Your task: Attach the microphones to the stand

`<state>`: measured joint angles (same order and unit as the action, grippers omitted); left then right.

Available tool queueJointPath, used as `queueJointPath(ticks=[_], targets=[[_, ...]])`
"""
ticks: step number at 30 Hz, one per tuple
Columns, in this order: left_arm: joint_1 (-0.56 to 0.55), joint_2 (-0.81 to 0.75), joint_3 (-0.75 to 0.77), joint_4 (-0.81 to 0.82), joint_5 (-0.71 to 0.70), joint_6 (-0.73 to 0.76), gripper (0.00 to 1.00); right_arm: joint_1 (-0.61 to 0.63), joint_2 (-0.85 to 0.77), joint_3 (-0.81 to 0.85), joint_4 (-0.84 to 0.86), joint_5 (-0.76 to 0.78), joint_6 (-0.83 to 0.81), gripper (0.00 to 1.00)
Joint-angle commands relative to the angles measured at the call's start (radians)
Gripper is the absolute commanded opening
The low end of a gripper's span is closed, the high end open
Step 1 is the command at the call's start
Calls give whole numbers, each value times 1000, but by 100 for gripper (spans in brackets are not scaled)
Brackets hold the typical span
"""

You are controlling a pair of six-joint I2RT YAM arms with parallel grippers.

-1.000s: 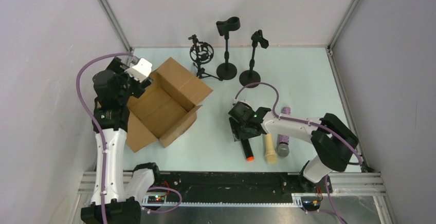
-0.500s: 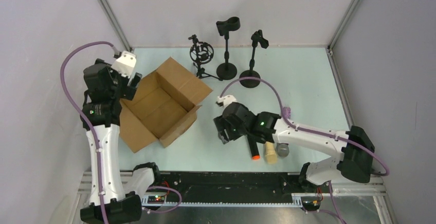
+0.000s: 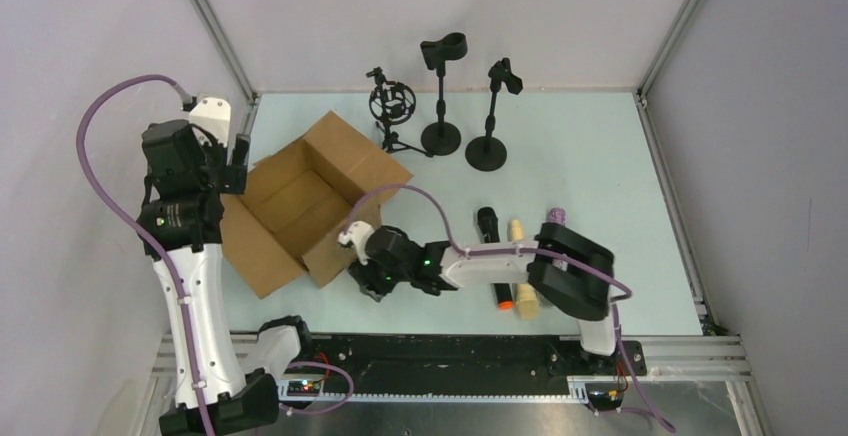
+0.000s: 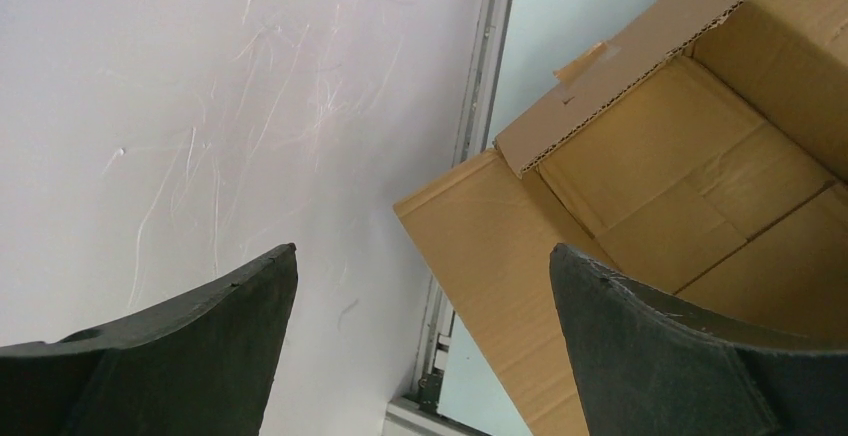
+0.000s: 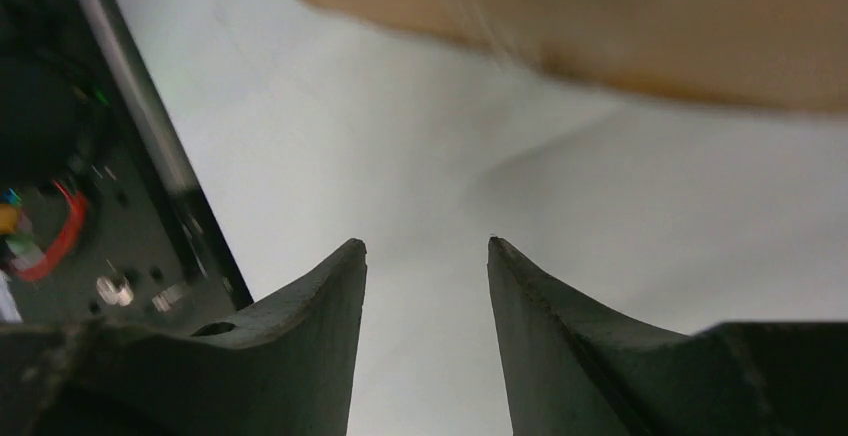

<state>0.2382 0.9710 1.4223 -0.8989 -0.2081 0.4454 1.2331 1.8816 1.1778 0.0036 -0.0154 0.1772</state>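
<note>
Three microphones lie side by side on the table at the right of centre. The black one with an orange end [image 3: 488, 226] is leftmost, the cream one [image 3: 517, 233] is in the middle, and the purple one [image 3: 555, 217] is mostly hidden under the right arm. Three black stands [image 3: 442, 86] rise at the back. My right gripper [image 3: 368, 278] [image 5: 427, 243] is open and empty, low over the table by the cardboard box's near corner, left of the microphones. My left gripper [image 3: 238, 156] [image 4: 423, 248] is wide open and empty, above the box's left flap by the wall.
An open cardboard box [image 3: 300, 206] [image 4: 690, 156] sits left of centre with its flaps spread. The stands at the back are a shock-mount tripod [image 3: 390, 106] and two round-base clip stands, the second [image 3: 490, 116] on the right. The black base rail [image 5: 150, 156] runs along the near edge.
My right arm has swung left, away from the microphones to the box's near corner, with its jaws narrower. My left arm has pulled back left off the box toward the wall.
</note>
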Motion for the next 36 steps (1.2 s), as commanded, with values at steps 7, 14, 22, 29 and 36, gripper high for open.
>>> queueJointPath(ticks=[7, 14, 22, 29, 36], targets=[[8, -63, 5, -13, -87, 2, 100, 37, 262, 417, 180, -27, -88, 61], [7, -64, 7, -27, -85, 15, 100, 36, 448, 665, 186, 63, -88, 68], [7, -82, -16, -31, -85, 36, 100, -23, 621, 968, 140, 134, 23, 73], [7, -95, -45, -34, -93, 42, 100, -78, 753, 1205, 81, 129, 98, 82], [7, -91, -64, -41, -85, 26, 100, -132, 636, 1051, 155, -162, 125, 82]])
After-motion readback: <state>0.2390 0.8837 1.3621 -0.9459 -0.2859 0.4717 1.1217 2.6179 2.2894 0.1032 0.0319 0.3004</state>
